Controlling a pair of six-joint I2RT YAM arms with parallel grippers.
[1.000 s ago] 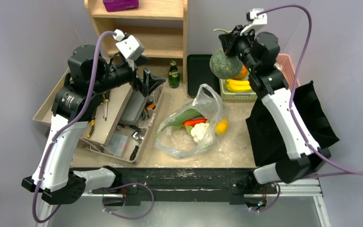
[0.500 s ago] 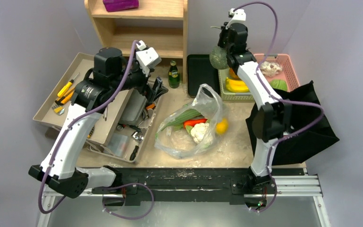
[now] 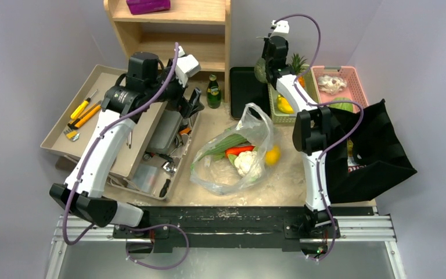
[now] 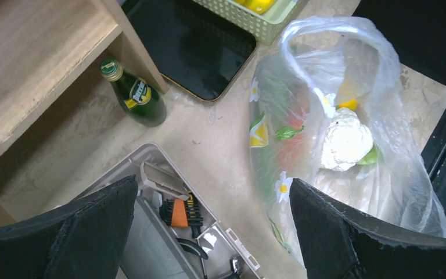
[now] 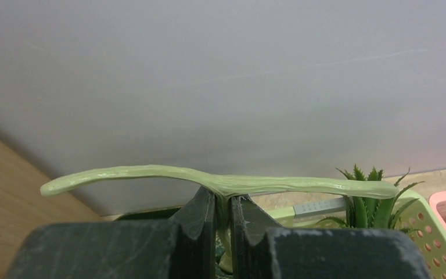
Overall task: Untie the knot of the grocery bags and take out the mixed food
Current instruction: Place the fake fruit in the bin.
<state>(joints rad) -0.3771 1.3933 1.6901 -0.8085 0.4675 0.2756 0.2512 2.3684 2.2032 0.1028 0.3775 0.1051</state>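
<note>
Left gripper: my jaws are spread as wide as they go, with nothing between them. They hang over the table between the open toolbox and the plastic bag.
Right gripper: my 2 fingers are pinched almost together on the pale green stem of the melon.
Melon: it hangs by that stem at the back of the table, over the right end of the black tray and just beside the light-green basket.
Plastic bag: it lies mid-table with its top loose and gaping toward the back. Through it I see a cauliflower, a red pepper, a yellow citrus and a long green vegetable.
Black cloth bag: it is slumped at the right edge of the table, beside my right arm.
Green bottle: it stands upright at the foot of the wooden shelf, near the tray's left edge and apart from both bags.
</note>
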